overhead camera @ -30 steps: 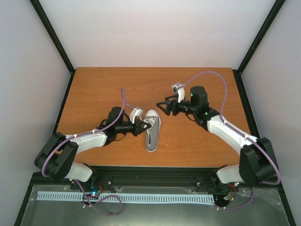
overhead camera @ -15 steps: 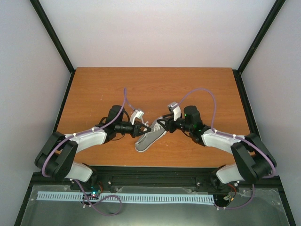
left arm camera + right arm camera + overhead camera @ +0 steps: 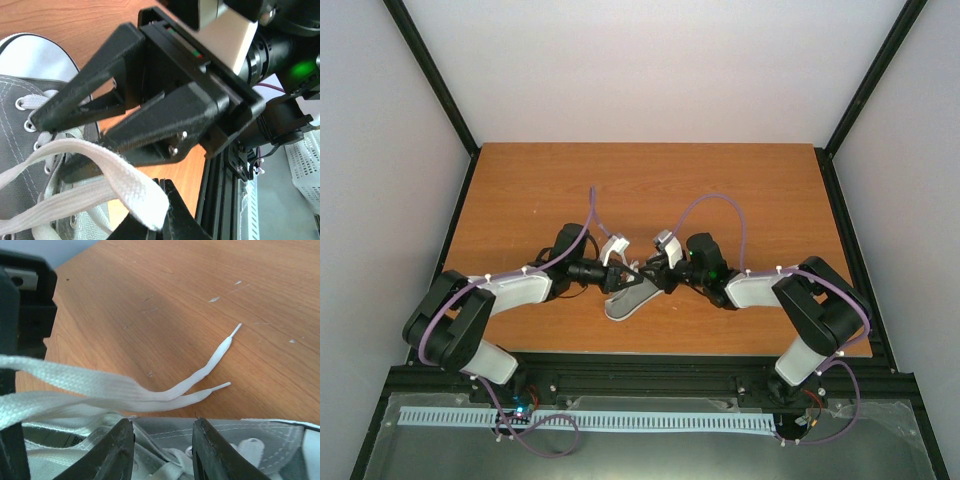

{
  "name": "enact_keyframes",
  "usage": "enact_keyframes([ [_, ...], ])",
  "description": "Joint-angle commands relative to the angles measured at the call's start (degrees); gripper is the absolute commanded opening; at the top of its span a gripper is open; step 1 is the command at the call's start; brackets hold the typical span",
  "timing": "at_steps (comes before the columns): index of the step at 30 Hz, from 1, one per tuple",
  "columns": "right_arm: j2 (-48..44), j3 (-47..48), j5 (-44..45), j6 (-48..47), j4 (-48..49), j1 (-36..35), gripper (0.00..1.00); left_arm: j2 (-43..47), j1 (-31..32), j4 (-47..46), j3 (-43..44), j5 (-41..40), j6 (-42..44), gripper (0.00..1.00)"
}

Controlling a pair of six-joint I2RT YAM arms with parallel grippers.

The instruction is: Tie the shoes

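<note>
The grey sneaker (image 3: 628,297) lies between my two grippers near the table's front, turned diagonally. In the left wrist view its grey canvas (image 3: 15,107) and white toe cap (image 3: 37,55) show at the left. My left gripper (image 3: 623,272) is shut on a white lace (image 3: 125,185), which is pinched at its fingertips (image 3: 172,200). My right gripper (image 3: 651,270) is mostly shut. Its fingers (image 3: 117,452) straddle the shoe's grey upper (image 3: 235,432) just above the eyelets. Two lace ends (image 3: 215,360) trail onto the wood beyond it.
The wooden table (image 3: 540,190) is bounded by black frame rails and white walls. The black front rail (image 3: 225,195) runs close in front of the shoe. A white slotted strip (image 3: 580,420) lies below the table edge.
My right gripper has swung left and down to the shoe. The shoe has turned, its heel swinging left toward the front edge. My left gripper stays at the shoe.
</note>
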State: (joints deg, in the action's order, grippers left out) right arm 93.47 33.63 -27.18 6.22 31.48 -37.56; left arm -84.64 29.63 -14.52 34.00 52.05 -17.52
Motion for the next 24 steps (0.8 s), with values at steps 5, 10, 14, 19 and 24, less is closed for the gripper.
enact_keyframes([
  [5, 0.42, 0.29, 0.37, -2.88, 2.25, -2.11, 0.33, 3.06, -0.86, -5.09, -0.22, -4.16, -0.07, 0.01],
  [10, -0.13, -0.27, 1.19, -2.45, 3.71, -3.55, 0.34, 2.37, -0.97, -5.97, -0.16, -3.26, -0.31, 0.01],
  [14, 0.42, 0.02, 1.43, -1.65, 5.99, -3.92, 0.33, 2.36, -0.97, -6.30, -0.31, -2.75, -0.37, 0.01],
  [19, 1.24, 0.42, 0.44, -1.30, 8.66, -3.92, 0.34, 2.70, -0.97, -6.33, -0.68, -2.78, -0.32, 0.01],
  [24, 2.23, 0.07, -0.69, -1.19, 11.04, -3.97, 0.36, 2.90, -0.97, -6.97, -0.73, -2.83, -0.82, 0.01],
])
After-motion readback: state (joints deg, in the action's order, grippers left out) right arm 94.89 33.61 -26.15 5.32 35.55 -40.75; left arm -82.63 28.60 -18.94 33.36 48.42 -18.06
